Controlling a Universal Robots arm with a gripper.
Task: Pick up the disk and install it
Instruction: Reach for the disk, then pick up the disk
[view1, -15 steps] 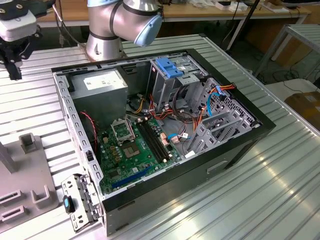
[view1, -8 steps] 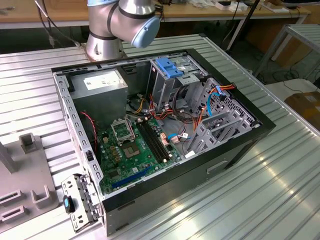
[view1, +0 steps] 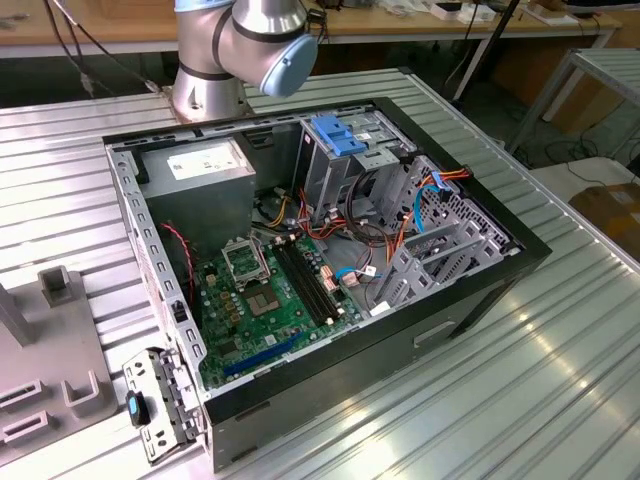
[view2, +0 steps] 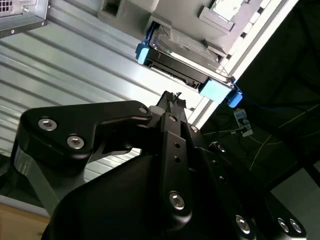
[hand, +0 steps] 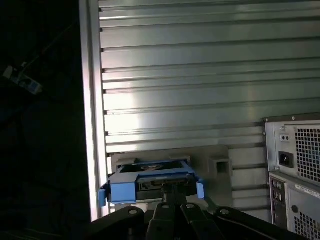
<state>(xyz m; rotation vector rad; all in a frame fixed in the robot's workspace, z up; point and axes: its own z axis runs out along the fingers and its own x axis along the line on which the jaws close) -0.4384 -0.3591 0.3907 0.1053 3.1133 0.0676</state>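
Gripper (view2: 172, 98) hovers just beside disk (view2: 182, 65) (blue bracket round it), which sits on grey stand (hand: 220, 160) nr table (hand: 200, 75) edge; gripper's closed.

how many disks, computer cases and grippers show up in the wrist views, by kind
flat dark disk edged by a bright blue plastic bracket: 1
grey metal computer case: 1
black metal gripper: 1
total: 3

Ribbed metal table (view1: 560, 400), wooden bench (view1: 120, 25) behind
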